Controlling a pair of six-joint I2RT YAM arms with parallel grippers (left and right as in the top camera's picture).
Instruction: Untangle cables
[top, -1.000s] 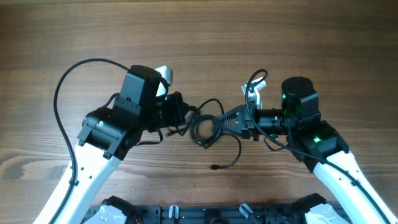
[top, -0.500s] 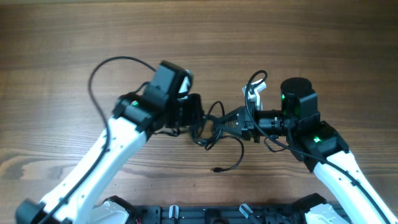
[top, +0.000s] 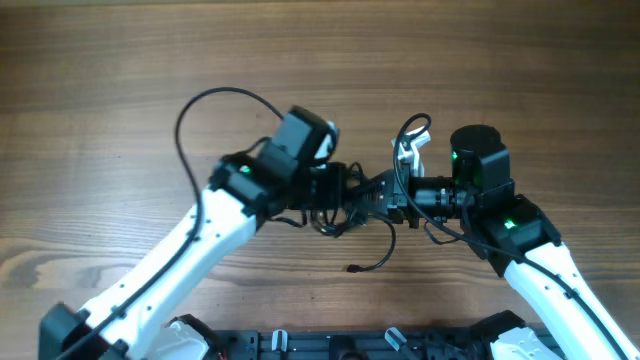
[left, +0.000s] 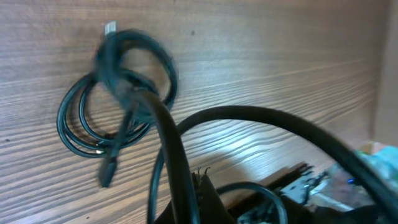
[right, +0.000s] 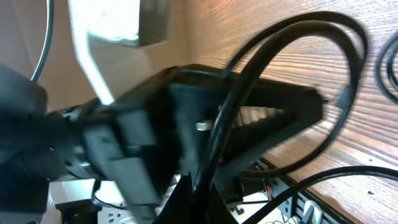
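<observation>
Overhead sharp except for the motion-blurred left arm, evenly lit; both wrist views motion-blurred, close parts defocused.

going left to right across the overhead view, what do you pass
left arm → cables → right arm

Your white left arm with black joints (top: 205, 235) has swung right over the last second. It carries the left gripper (top: 338, 186) in until it sits just beside the right gripper (top: 368, 193) and now covers most of the coiled thin black cables (top: 333, 226). The arm's thick black looped cord (top: 205, 100) has travelled right with it.
</observation>
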